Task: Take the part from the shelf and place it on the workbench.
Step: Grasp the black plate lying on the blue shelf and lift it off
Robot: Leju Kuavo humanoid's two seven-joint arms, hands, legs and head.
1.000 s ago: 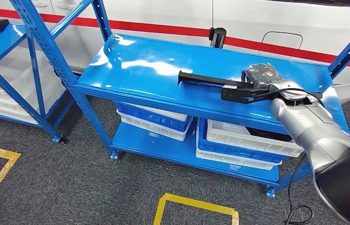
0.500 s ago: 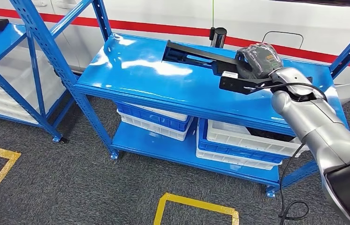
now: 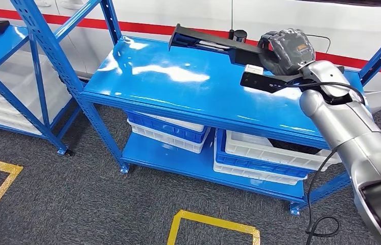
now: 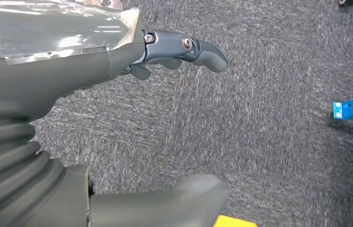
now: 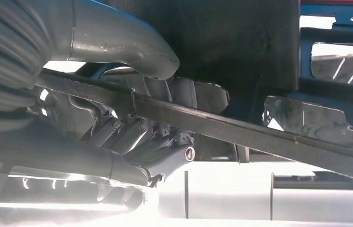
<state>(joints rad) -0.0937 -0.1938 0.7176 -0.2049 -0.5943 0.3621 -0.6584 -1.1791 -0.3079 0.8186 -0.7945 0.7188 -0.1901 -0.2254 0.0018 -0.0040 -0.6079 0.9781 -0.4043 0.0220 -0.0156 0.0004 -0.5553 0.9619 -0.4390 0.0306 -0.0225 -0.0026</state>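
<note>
Risen higher off glossy blue shelf [image 3: 178,81], long black angular part [image 3: 214,45], right hand [image 3: 286,51] clamped around it

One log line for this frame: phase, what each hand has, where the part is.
phase: lifting | right hand: holds black part | part: clear above blue shelf top | left hand: holds nothing, over carpet

No readable text anywhere in these shots

Closest thing is a small orange patch on the back of the right hand [image 3: 286,51], way too tiny and blurry to make out. The red stripe [image 3: 142,28] on the white panel behind the shelf [image 3: 178,84] and the yellow floor tape [image 3: 214,223] are just plain markings, no lettering.
</note>
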